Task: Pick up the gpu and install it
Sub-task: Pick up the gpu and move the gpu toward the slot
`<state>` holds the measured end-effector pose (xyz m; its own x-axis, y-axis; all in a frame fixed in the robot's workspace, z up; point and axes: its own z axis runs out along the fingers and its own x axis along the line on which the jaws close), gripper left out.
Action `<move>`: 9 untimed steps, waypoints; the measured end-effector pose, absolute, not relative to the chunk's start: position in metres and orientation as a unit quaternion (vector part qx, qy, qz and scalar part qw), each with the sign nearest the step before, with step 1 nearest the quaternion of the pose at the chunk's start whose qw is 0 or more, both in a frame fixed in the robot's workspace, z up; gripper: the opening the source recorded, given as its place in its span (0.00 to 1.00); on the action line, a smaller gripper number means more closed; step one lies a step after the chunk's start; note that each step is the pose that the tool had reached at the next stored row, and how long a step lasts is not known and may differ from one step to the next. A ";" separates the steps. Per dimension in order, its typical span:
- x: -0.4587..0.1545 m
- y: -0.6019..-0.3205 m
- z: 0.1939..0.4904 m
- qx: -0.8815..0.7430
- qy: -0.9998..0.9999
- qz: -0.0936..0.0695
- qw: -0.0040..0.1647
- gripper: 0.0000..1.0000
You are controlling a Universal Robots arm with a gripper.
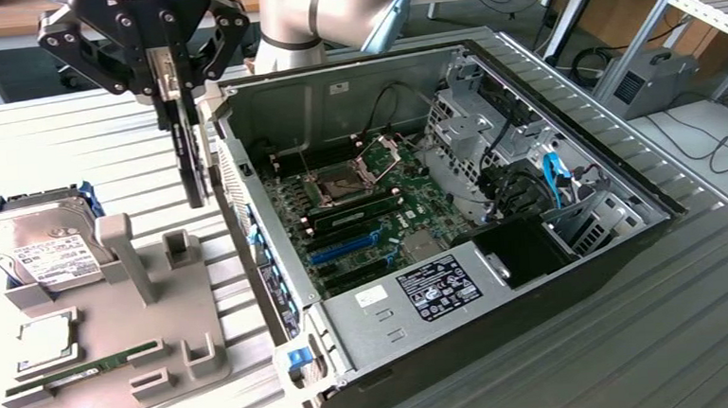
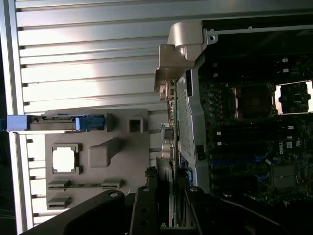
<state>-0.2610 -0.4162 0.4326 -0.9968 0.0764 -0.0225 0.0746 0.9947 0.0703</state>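
The gpu (image 1: 191, 162) hangs on edge as a thin black card, lifted above the ribbed table between the grey parts holder (image 1: 155, 302) and the open computer case (image 1: 615, 165). My gripper (image 1: 175, 100) is shut on the gpu's upper edge. From the wrist, the card (image 2: 165, 176) runs edge-on between the two black fingers (image 2: 146, 215), just outside the case wall (image 2: 193, 112). The motherboard (image 1: 364, 199) lies inside the case, with blue expansion slots (image 1: 341, 248) near its front end.
The grey holder carries a silver hard drive (image 1: 38, 248), a processor chip (image 1: 43, 337) and a green RAM stick (image 1: 83, 368). A drive cage and cables (image 1: 513, 157) crowd the case on the exterior view's right. A metal frame (image 1: 708, 22) stands at the back.
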 end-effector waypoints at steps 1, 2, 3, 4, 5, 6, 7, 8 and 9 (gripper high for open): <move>-0.261 -0.416 0.433 0.038 0.999 0.035 0.013 0.26; -0.261 -0.416 0.433 0.038 0.999 0.035 0.013 0.26; -0.260 -0.416 0.433 0.038 0.999 0.035 0.013 0.26; -0.260 -0.416 0.433 0.038 0.999 0.035 0.013 0.26; -0.260 -0.416 0.433 0.038 0.999 0.035 0.013 0.26; -0.260 -0.416 0.433 0.038 0.999 0.035 0.013 0.26; -0.259 -0.416 0.432 0.038 0.999 0.035 0.013 0.26; -0.259 -0.416 0.432 0.038 0.999 0.035 0.013 0.26; -0.259 -0.416 0.432 0.038 0.999 0.035 0.013 0.26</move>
<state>-0.2590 -0.4162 0.4324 -0.9968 0.0764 -0.0225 0.0747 0.9947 0.0703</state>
